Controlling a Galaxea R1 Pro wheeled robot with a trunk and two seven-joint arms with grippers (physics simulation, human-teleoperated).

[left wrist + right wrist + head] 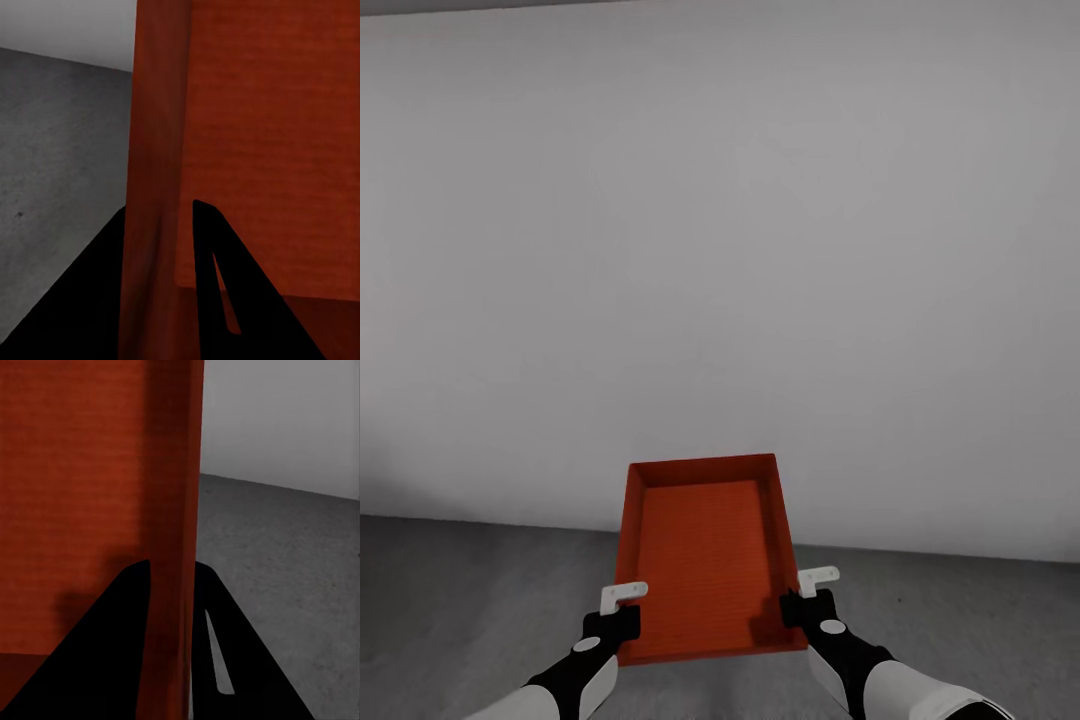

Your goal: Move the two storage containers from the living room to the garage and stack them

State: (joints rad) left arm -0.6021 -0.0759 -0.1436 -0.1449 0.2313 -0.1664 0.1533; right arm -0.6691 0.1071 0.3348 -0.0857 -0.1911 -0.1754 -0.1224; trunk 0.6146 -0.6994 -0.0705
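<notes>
I hold one red-orange open-top storage container (pixel 705 560) in front of me, above the dark grey concrete floor (pixel 460 590) of the garage. My left gripper (pixel 622 597) is shut on its left long wall near the close corner. My right gripper (pixel 808 583) is shut on the right long wall opposite. In the left wrist view the black fingers (pixel 210 270) straddle the container wall (pixel 154 187). In the right wrist view the fingers (pixel 127 637) pinch the container wall (pixel 176 510) the same way. The bin is empty inside.
A plain white wall (pixel 720 250) stands straight ahead and meets the concrete floor just past the container's far end. Bare mottled floor (pixel 285 562) lies on both sides of the bin.
</notes>
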